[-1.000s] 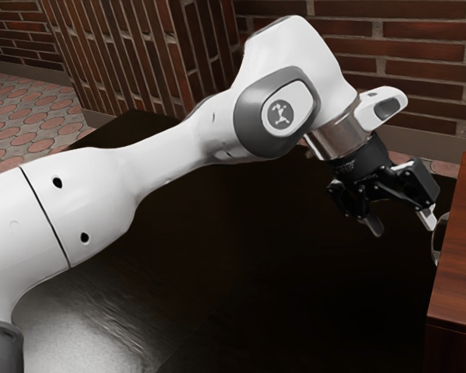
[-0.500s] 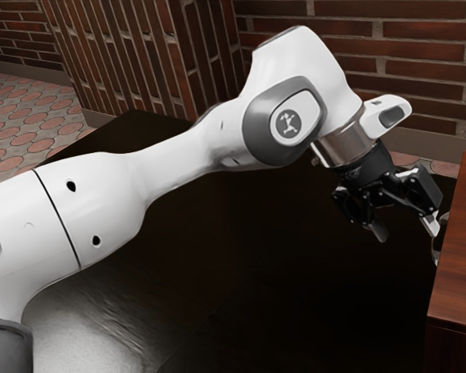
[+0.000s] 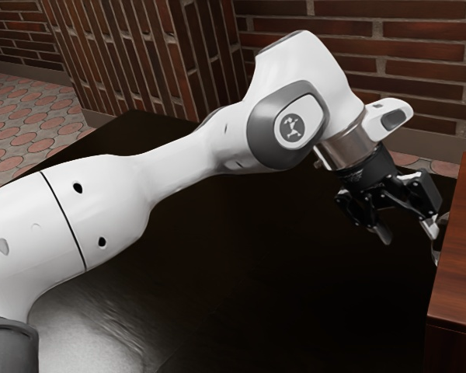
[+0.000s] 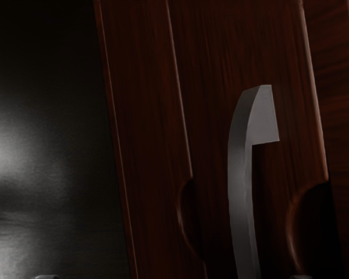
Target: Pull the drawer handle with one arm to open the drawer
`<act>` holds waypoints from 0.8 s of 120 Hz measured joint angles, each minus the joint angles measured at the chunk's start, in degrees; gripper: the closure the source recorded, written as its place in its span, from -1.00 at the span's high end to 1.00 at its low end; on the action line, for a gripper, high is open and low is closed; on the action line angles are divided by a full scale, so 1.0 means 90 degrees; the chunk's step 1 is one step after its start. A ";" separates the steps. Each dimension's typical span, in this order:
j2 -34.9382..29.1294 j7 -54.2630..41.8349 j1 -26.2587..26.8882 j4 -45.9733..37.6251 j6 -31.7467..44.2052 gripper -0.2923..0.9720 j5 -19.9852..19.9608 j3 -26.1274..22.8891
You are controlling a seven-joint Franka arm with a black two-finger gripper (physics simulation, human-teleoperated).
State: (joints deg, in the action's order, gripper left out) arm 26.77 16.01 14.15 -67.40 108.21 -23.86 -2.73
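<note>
Drawer handle (image 4: 247, 192), a grey bar on the wooden drawer front (image 4: 215, 87), sits at the exterior view's right edge, mid-height. Gripper (image 3: 408, 230), jaws spread, hovers just beside it. Good practice: straddle the bar squarely, close firmly, then pull straight outward.

Arm (image 3: 124, 210) in smooth, glossy white shells, thick and rounded. Split by a thin black seam (image 3: 66, 225), with small dark holes (image 3: 78, 187) to the right of it. Capped at the joint with a grey rounded-square cover (image 3: 289, 127) bearing a small white mark. Ringed near the wrist by a metallic band (image 3: 346, 148), under a white flange (image 3: 388, 115) with a dark window. Finished with an angular black gripper (image 3: 408, 231), one pale pad (image 3: 429, 226) at a fingertip. Grey at the base (image 3: 4, 346).
</note>
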 joint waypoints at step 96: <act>0.0116 -0.0010 0.0004 0.0006 0.0310 -0.07 -0.0016 -0.0116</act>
State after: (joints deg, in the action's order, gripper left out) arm 27.82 15.92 14.19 -67.35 111.00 -24.01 -3.78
